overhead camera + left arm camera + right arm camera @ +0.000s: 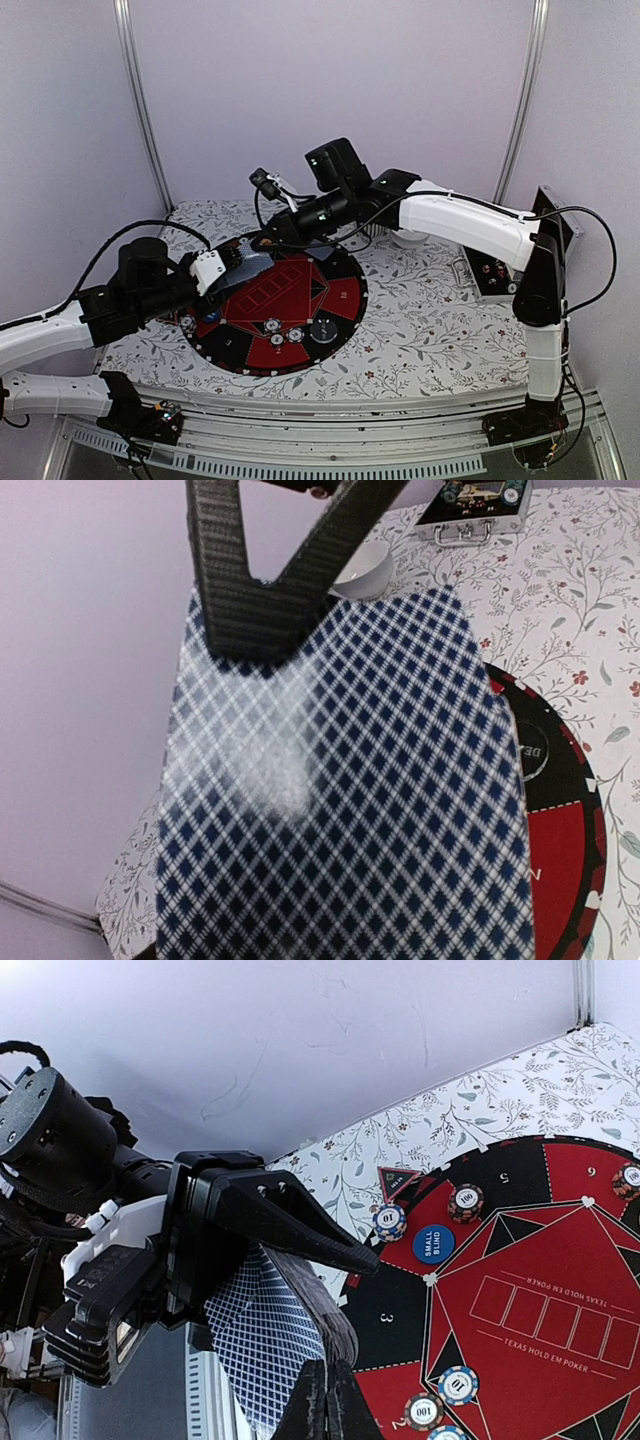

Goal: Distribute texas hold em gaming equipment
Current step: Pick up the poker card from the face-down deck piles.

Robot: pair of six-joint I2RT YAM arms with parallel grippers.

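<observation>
My left gripper (232,266) is part open around a deck of playing cards (335,1305) with blue-and-white checked backs, holding it over the left rim of the round mat (300,300). Its own fingers are hidden under the deck in the left wrist view. One black finger (290,1222) lies along the deck in the right wrist view. My right gripper (328,1392) is shut on the far edge of the top card (350,780), which bends away from the deck. Poker chips (390,1222) (466,1201) (458,1385) and a blue small-blind button (433,1244) lie on the mat.
A white bowl (365,570) stands beyond the deck. An open metal case (490,270) holding more chips sits at the right of the floral tablecloth. More chips (277,338) lie near the mat's front. White walls close in on the left and at the back.
</observation>
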